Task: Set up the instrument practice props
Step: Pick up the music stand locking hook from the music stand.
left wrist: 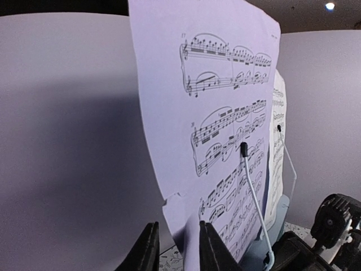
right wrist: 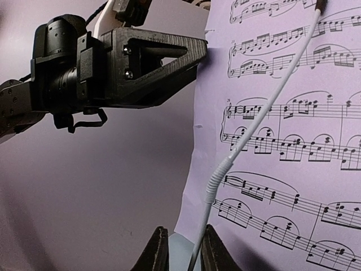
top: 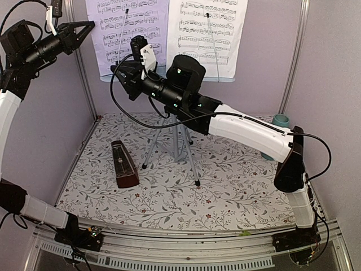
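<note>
**Surface.** The counter (top: 237, 192) is covered by a white cloth (top: 169, 197) printed with grey vines and small red flowers. A metal rail (top: 186, 251) is fixed along the near edge, where both arm bases are bolted.

**Room.** The counter is enclosed on three sides by plain pale-lilac walls (top: 333, 68), joined by slim grey uprights at the back corners.

**Music stand** (top: 176, 141). It is set upright at the back centre of the counter on splayed silver tripod legs. Its pale-blue ledge is seen under the pages.

**Sheet music.** Two pages are propped side by side on the stand, a lilac page (top: 121, 34) on the left and a white page (top: 211, 31) on the right. Each is crossed by a thin white wire retainer (right wrist: 254, 130) with a dark tip.

**Metronome** (top: 124, 165). This dark red-brown pyramid is placed upright on the cloth, left of the tripod and apart from it.

**Teal cup** (top: 280, 120). It is placed at the back right and is partly hidden behind the right arm.

**Left claw** (left wrist: 178, 226). It is raised high at the lilac page's left edge. The fingers are drawn close but not clenched, with the page's edge between them.

**Right claw** (right wrist: 184, 228). It is held at the foot of the lilac page. The fingers are narrowly parted, and the wire retainer runs down through the gap, not pinched.
</note>
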Available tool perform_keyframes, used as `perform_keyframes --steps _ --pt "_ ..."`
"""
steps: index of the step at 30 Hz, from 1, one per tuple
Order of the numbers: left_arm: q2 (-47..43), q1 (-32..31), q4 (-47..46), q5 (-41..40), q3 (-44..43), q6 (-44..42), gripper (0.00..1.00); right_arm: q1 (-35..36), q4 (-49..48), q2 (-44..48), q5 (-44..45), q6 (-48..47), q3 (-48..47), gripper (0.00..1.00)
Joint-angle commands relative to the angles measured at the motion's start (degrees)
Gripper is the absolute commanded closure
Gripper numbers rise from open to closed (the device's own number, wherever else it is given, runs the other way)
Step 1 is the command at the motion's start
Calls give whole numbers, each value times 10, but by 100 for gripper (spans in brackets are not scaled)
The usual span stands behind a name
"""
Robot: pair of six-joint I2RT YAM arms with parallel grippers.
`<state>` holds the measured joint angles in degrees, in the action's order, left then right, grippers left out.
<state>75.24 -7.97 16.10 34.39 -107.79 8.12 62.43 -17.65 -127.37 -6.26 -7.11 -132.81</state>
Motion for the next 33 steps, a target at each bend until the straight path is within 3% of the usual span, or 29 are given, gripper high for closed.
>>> perform_keyframes --steps 1,12,25,33 --pt "3 7 -14 16 -7 8 74 -3 -12 -11 -5 4 -18 80" --pt "5 10 -15 30 -10 5 83 -3 -12 -16 -10 5 -23 89" --pt "15 11 -1 49 -27 -12 99 -3 -7 -20 -22 4 -25 96" --pt "17 11 4 51 -28 -16 100 -3 -2 -20 -24 0 -25 99"
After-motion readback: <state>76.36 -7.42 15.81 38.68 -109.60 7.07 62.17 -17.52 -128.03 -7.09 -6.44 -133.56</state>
